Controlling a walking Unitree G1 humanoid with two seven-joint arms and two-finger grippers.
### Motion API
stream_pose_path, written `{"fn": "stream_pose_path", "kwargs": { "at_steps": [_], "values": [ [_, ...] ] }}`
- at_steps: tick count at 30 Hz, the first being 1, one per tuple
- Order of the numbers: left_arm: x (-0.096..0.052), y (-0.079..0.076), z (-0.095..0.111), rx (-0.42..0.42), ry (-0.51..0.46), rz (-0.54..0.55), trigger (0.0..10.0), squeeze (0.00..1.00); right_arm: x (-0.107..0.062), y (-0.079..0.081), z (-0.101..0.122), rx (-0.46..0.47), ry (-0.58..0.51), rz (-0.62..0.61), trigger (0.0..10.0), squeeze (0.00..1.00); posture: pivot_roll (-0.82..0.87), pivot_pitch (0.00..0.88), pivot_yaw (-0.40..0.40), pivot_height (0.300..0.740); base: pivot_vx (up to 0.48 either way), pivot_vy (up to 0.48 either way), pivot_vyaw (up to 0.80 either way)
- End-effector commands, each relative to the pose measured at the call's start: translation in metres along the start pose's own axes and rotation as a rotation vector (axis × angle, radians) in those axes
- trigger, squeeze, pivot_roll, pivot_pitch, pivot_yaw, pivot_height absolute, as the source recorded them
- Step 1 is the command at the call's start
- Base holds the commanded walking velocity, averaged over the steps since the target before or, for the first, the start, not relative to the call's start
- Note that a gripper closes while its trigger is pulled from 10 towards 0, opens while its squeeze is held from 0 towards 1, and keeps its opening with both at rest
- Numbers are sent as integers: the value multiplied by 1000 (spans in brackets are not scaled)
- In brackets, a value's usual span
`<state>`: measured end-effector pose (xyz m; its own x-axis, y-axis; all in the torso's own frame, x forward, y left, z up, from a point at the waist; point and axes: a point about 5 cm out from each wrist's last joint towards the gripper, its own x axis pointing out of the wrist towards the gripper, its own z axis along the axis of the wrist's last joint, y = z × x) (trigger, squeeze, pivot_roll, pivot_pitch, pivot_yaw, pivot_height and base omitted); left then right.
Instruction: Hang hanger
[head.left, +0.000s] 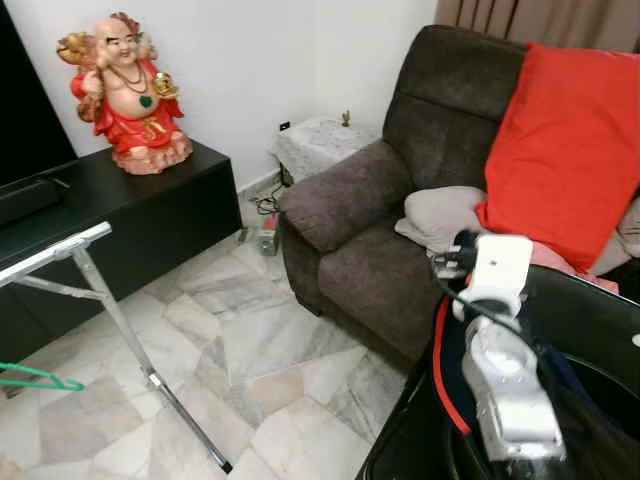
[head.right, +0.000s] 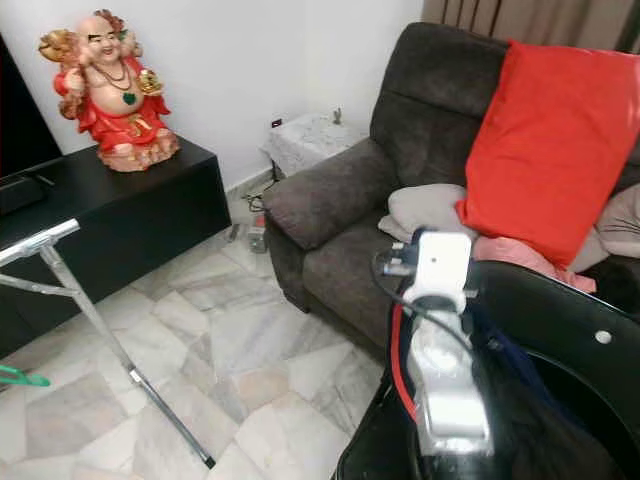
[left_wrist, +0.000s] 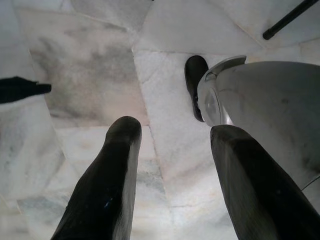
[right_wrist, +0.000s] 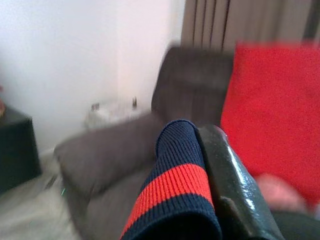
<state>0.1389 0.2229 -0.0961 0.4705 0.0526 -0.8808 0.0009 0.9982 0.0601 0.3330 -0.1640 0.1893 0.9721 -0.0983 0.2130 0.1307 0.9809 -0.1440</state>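
One green hanger (head.left: 38, 377) is showing at the far left beside the drying rack leg (head.left: 148, 372), while the right gripper (right_wrist: 200, 200) is clamping one navy-and-red striped garment (right_wrist: 172, 195) over a black basket (head.left: 590, 320) before the sofa (head.left: 400, 200), one red cushion (head.left: 565, 150) leaning there, and the left gripper (left_wrist: 172, 190) is hanging with fingers apart over marble floor (left_wrist: 90, 70).

Statue (head.left: 127, 92): one, upper left
Green hanger (head.left: 38, 378): one, lower left edge
Red cushion (head.left: 567, 150): one, upper right
Grey pillows (head.left: 443, 217): at least two
Sofa (head.left: 400, 190): one
Black cabinet (head.left: 120, 225): one
Metal rack (head.left: 110, 310): one
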Motion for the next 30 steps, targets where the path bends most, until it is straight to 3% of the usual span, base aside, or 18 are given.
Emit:
{"fn": "stream_pose_path", "kwargs": {
  "at_steps": [1, 5, 6, 7, 8, 10, 11, 12, 13, 16, 17, 19, 20, 22, 23, 24, 26, 30],
  "values": [
    [-1, 3, -1, 24, 5, 2, 10000, 0, 15, 5, 55, -5, -253, 41, 10000, 0, -25, 54, 47, 740, 0, 0, 0],
    [-1, 3, -1, 30, 4, 2, 10000, 0, 26, 0, 119, 26, -506, 44, 10000, 0, -33, 51, 50, 740, 0, 0, 0],
    [-1, 4, 0, 31, 4, 3, 10000, 0, 27, 4, 148, 40, -613, 89, 10000, 0, -35, 50, 52, 740, 0, 0, 0],
    [-1, 4, 0, 31, 4, 3, 10000, 0, 27, 4, 148, 40, -613, 89, 10000, 0, -35, 50, 52, 740, 0, 0, 0],
    [-1, 4, 0, 34, 4, 3, 10000, 0, 23, 18, 176, 92, -711, 231, 10000, 0, -41, 50, 55, 740, 0, 0, 0],
    [-1, 5, 0, 37, 4, 5, 10000, 0, 11, 44, 195, 155, -757, 473, 10000, 0, -43, 50, 57, 740, 0, 0, 0],
    [-1, 4, 0, 37, 3, 5, 10000, 0, -6, 63, 202, 214, -779, 698, 10000, 0, -41, 51, 55, 740, 0, 0, 0],
    [-1, 4, 0, 37, 3, 6, 10000, 0, -18, 70, 203, 232, -809, 800, 10000, 0, -41, 51, 55, 740, 0, 0, 0],
    [-1, 4, 0, 37, 3, 6, 10000, 0, -20, 71, 203, 232, -817, 812, 10000, 0, -41, 51, 55, 740, 0, 0, 0],
    [-1, 5, 0, 38, 3, 8, 10000, 0, -20, 75, 191, 355, -738, 821, 10000, 0, -35, 53, 53, 740, 0, 0, 0],
    [-1, 5, 0, 38, 3, 8, 10000, 0, -19, 79, 179, 335, -685, 834, 10000, 0, -33, 53, 52, 740, 0, 0, 0],
    [-1, 5, 0, 37, 3, 8, 10000, 0, -15, 85, 148, 203, -565, 833, 10000, 0, -31, 57, 52, 740, 0, 0, 0],
    [-1, 5, -1, 39, 5, 7, 10000, 0, -7, 85, 118, 121, -423, 795, 10000, 0, -35, 58, 53, 740, 0, 0, 0],
    [-1, 4, -1, 41, 6, 6, 10000, 0, 1, 80, 83, 58, -249, 717, 10000, 0, -36, 59, 53, 740, 0, 0, 0],
    [-1, 4, -1, 42, 7, 4, 10000, 0, 2, 73, 51, 42, -70, 667, 10000, 0, -37, 59, 54, 740, 0, 0, 0],
    [-1, 4, -1, 43, 8, 3, 10000, 0, 2, 66, 32, 36, 8, 610, 10000, 0, -37, 59, 53, 740, 0, 0, 0],
    [-1, 4, -1, 44, 8, 1, 10000, 0, -3, 58, 7, 30, 101, 554, 10000, 0, -35, 58, 52, 740, 0, 0, 0],
    [-1, 5, -1, 41, 7, 2, 10000, 0, -13, 48, -21, 49, 203, 472, 10000, 0, -23, 59, 49, 740, 0, 0, 0]
  ]
}}
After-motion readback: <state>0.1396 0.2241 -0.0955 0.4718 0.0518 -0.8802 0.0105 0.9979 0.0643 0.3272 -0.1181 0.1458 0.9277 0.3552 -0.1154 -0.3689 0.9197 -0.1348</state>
